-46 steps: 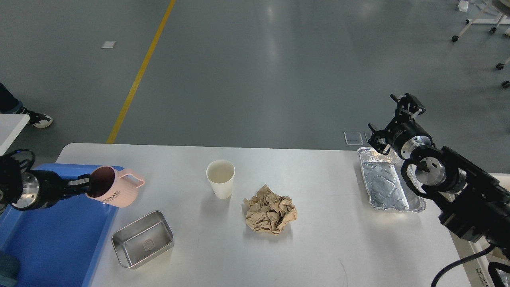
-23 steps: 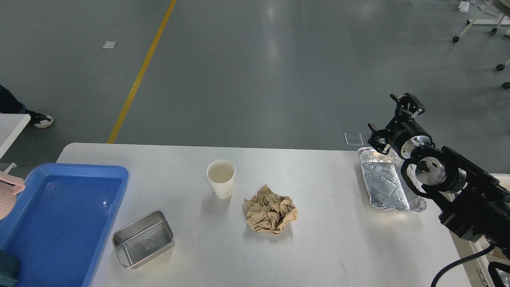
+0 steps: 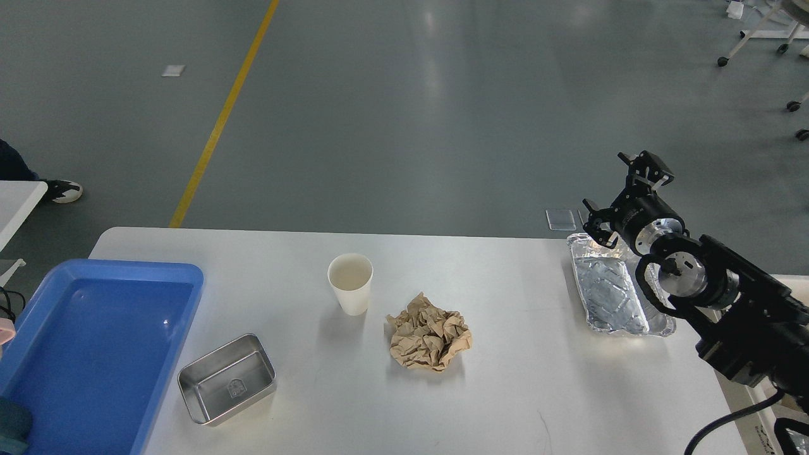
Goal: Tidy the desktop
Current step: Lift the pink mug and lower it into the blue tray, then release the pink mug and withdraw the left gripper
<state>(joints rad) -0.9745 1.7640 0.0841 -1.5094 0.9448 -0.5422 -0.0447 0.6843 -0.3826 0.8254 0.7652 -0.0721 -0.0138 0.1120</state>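
The white desktop (image 3: 505, 385) holds a white paper cup (image 3: 349, 283) standing upright near the middle. A crumpled ball of brown paper (image 3: 430, 340) lies to its right. A small empty steel box (image 3: 226, 378) lies at the front left. An empty foil tray (image 3: 607, 294) lies at the right edge. My right gripper (image 3: 620, 193) hangs above the far end of the foil tray, its fingers spread and holding nothing. My left gripper is out of view. Only a pink sliver (image 3: 3, 331) shows at the left edge.
A blue plastic tray (image 3: 95, 354) overlaps the desktop's left end, with a dark green thing (image 3: 12, 430) in its near corner. A small white table edge (image 3: 19, 202) and a person's shoe (image 3: 63, 189) are at the far left. Grey floor lies beyond.
My left arm, holding the pink mug over the blue tray, has drawn back to the left and left the view. My right arm has barely moved.
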